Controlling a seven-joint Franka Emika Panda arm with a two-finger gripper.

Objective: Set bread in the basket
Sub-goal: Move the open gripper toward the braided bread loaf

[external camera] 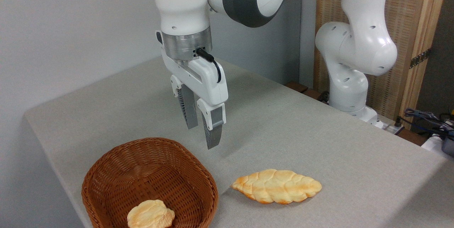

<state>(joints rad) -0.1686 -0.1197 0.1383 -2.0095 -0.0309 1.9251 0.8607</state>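
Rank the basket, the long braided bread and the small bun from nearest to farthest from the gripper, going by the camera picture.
From the gripper, hanging open and empty above the table:
1. The basket, its rim just below and left of the fingertips.
2. The bread, lying on the cloth to the lower right, outside the basket.
3. The bun, inside the basket at its near edge.

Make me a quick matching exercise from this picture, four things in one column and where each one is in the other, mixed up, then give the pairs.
Things:
1. braided loaf
2. small round bun
3. basket
4. gripper

Places:
A. up in the air above the table, holding nothing
B. inside the basket
C. flat on the table, right of the basket
D. at the table's near left corner

Pairs: 1-C, 2-B, 3-D, 4-A
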